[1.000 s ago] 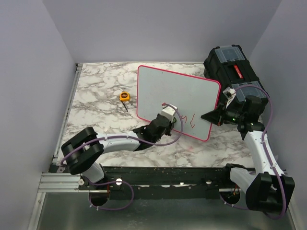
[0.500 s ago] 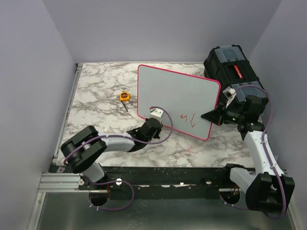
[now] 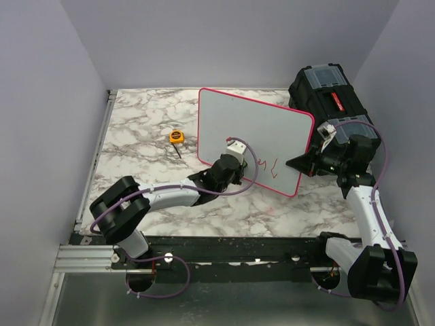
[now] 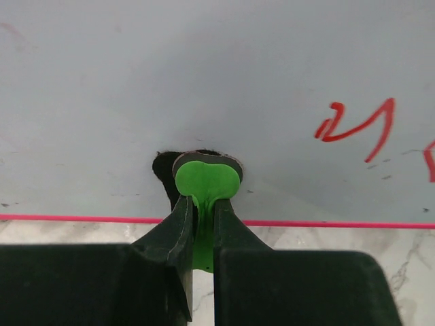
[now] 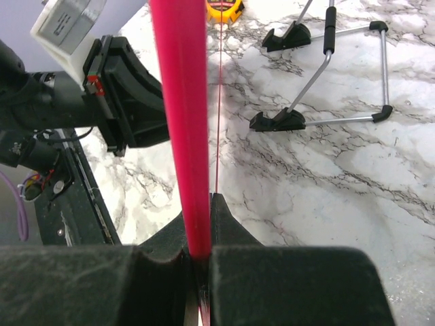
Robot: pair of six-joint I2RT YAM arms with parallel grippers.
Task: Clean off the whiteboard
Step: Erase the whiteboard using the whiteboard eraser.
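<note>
The whiteboard [image 3: 258, 129] stands tilted on the marble table, pink-rimmed, with red lettering [image 3: 268, 167] near its lower right. My left gripper [image 3: 234, 152] is shut on a green eraser [image 4: 207, 181] whose dark pad presses against the board face [image 4: 204, 68], just left of the red marks [image 4: 360, 125]. My right gripper [image 3: 300, 164] is shut on the board's right edge; in the right wrist view the pink rim [image 5: 180, 102] runs down between its jaws [image 5: 200, 204].
A black toolbox [image 3: 326, 95] sits at the back right, right behind the board. An orange tape measure [image 3: 177, 136] lies left of the board. The board's wire stand with black feet [image 5: 319, 68] rests on the marble behind it.
My left gripper slid the eraser left along the board's lower part, then back right and slightly up. The board shifted a little to the right. The right gripper kept its hold.
</note>
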